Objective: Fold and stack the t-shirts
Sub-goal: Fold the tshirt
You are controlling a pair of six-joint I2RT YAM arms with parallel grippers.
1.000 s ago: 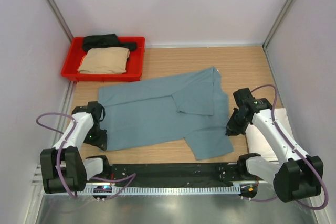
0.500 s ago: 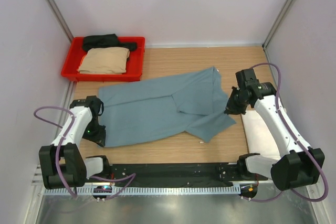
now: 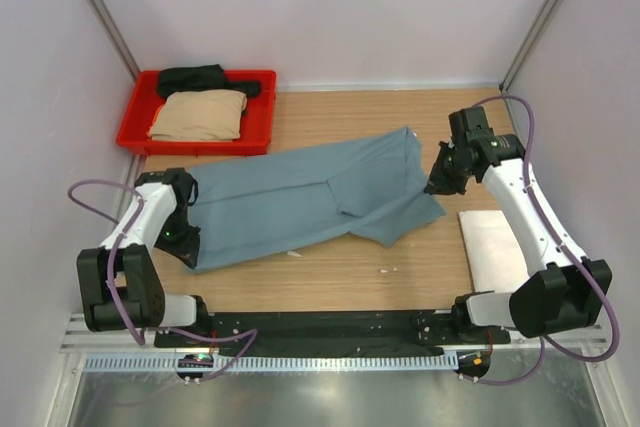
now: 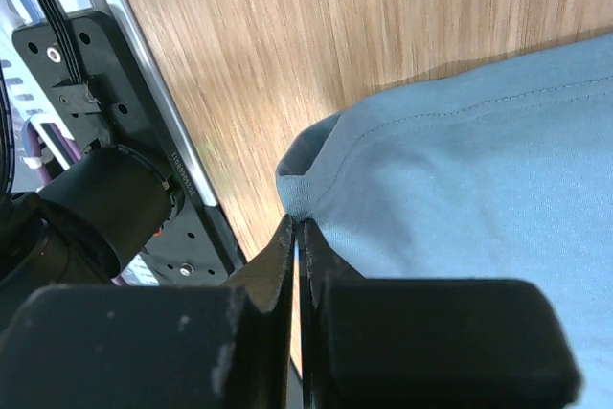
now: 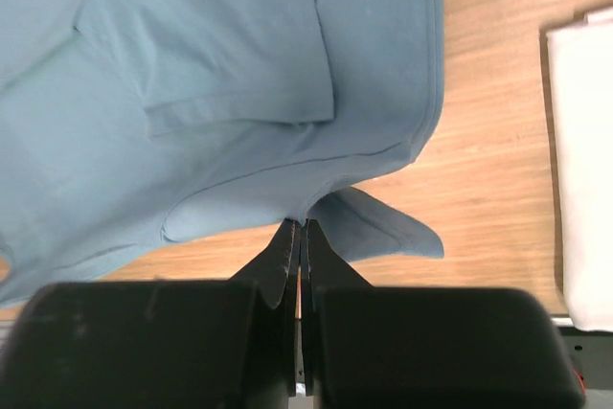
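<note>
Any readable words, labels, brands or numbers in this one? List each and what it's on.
Nothing legible.
Black base plate, left wrist view: a line of tiny white print along its edge, too small and blurred to read.
Teal-blue t-shirt and red tray: no print visible.

Left hand (image 4: 298,237) pinched closed on the teal-blue t-shirt (image 4: 479,189) edge, cloth spreading right, wooden tabletop (image 4: 316,35) beyond, black arm base (image 4: 105,170) left.

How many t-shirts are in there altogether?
4: the teal-blue shirt spread out in the middle; the white shirt folded at the right side; the tan shirt and the black shirt in the red tray, far left. Others might hide underneath.
</note>
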